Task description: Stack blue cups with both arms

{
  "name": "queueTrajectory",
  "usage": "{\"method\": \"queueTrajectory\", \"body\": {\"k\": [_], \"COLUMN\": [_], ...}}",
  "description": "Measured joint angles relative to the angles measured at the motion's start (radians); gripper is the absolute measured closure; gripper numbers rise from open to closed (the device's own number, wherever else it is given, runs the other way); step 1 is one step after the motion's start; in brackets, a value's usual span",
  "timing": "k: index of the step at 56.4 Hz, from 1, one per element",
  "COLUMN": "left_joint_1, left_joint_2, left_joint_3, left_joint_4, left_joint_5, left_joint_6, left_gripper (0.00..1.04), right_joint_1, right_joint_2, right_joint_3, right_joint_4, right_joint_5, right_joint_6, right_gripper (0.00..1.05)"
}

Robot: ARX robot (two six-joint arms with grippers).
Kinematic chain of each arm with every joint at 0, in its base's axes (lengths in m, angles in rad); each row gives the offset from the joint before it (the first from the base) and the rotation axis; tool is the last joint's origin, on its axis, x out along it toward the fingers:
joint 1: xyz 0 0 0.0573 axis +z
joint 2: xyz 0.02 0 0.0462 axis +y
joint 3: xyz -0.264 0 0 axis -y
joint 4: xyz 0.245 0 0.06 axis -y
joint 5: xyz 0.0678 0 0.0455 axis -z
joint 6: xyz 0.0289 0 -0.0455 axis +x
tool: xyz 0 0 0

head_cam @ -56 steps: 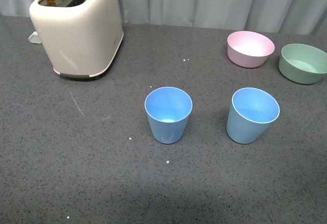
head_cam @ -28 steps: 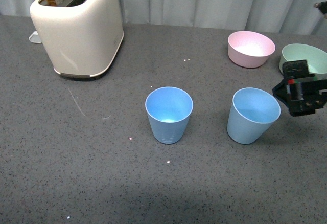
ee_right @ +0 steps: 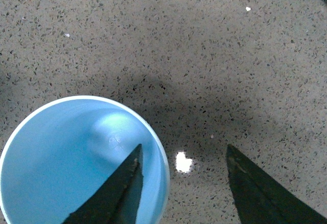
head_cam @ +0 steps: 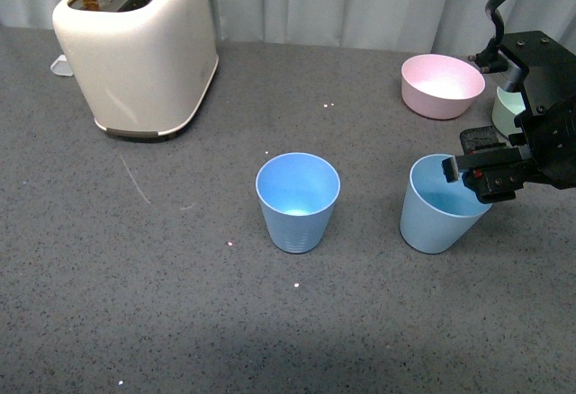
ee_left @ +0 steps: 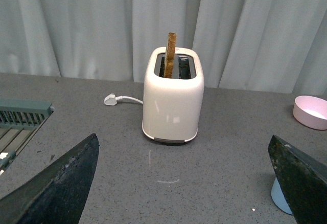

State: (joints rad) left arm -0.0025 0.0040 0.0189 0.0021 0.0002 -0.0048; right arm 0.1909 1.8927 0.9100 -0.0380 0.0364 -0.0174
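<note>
Speckled counter [head_cam: 135, 304]; right end effector [head_cam: 470, 176] astride rim of right blue cup [head_cam: 432, 225]

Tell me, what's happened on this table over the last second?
The right arm swung in from the right side and brought the right end effector to the right blue cup. Its open jaws now straddle the rim, one finger inside and one outside, not gripping yet. Nothing was lifted or released. Both that cup and the left blue cup stayed put, as did the toaster and pink bowl.
</note>
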Motion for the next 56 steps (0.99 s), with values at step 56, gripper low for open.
{"method": "queueTrajectory", "body": {"k": [56], "left_joint_1": [0.000], "left_joint_2": [0.000], "left_joint_3": [0.000], "left_joint_4": [0.000], "left_joint_5": [0.000], "left_joint_6": [0.000], "left_gripper": [0.07], "right_joint_1": [0.134], "right_joint_2": [-0.153], "right_joint_3": [0.152], "right_joint_4": [-0.178], "right_joint_5": [-0.256], "right_joint_6": [0.181], "right_gripper": [1.04]}}
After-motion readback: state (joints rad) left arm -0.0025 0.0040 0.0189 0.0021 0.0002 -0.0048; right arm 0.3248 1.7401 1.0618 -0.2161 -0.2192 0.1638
